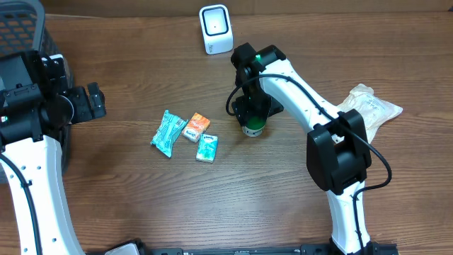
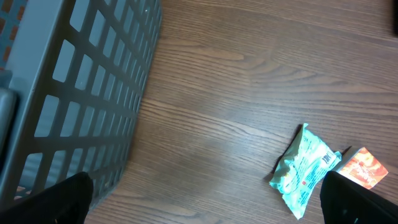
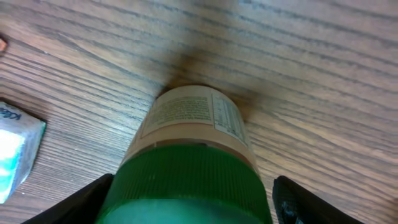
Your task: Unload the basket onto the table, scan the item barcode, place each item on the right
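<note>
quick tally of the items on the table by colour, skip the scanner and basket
teal: 2, crinkled packet and small pack
orange: 1, orange packet
green: 1, green-lidded jar
clear: 1, plastic bag
total: 5

I work at what looks like a practice shop checkout, set up on a wooden table (image 1: 127, 64). A small white barcode scanner (image 1: 216, 28) stands near the far edge. A grey shopping basket (image 1: 21, 28) with grid walls sits at the far left corner. Small retail goods lie in the middle: a teal packet (image 1: 168, 132), an orange packet (image 1: 197, 126) and a small blue-white pack (image 1: 207, 148).
</note>
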Available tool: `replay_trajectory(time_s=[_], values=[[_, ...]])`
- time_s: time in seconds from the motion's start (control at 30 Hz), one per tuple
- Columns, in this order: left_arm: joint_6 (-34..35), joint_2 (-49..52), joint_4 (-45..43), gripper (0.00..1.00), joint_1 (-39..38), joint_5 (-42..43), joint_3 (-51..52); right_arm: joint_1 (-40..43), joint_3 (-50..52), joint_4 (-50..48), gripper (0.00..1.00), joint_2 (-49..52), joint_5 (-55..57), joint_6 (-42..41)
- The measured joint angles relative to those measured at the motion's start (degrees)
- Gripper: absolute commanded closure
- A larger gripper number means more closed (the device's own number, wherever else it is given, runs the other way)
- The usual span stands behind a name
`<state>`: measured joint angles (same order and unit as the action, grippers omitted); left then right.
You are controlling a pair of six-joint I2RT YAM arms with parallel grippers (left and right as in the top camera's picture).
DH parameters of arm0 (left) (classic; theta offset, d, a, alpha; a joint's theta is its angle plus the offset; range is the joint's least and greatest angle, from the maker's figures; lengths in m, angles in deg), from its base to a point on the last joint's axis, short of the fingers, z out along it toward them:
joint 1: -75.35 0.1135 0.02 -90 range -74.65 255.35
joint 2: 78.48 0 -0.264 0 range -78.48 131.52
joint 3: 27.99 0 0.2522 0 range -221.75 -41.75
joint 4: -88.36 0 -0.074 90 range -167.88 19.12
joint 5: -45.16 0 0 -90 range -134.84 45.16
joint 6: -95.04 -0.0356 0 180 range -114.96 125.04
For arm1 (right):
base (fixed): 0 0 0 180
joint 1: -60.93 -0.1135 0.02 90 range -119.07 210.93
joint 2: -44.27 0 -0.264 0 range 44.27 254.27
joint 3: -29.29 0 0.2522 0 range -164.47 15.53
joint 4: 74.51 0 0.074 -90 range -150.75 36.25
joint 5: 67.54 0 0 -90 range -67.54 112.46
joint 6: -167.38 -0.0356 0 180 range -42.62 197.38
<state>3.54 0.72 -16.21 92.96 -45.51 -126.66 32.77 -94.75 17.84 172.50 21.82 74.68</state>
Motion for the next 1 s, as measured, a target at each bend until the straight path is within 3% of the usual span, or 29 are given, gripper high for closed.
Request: replay_trajectory(time_s=[0.13, 1.0], values=[[0.0, 0.0, 0.0, 0.00, 0.0, 0.0, 0.0, 0.0, -0.4, 0.3, 0.25, 0.0, 0.0, 0.5], [0.0, 0.0, 0.0, 0.00, 0.0, 0.0, 0.0, 0.0, -0.4, 3.4, 0.21, 0.0, 0.0, 3.2]])
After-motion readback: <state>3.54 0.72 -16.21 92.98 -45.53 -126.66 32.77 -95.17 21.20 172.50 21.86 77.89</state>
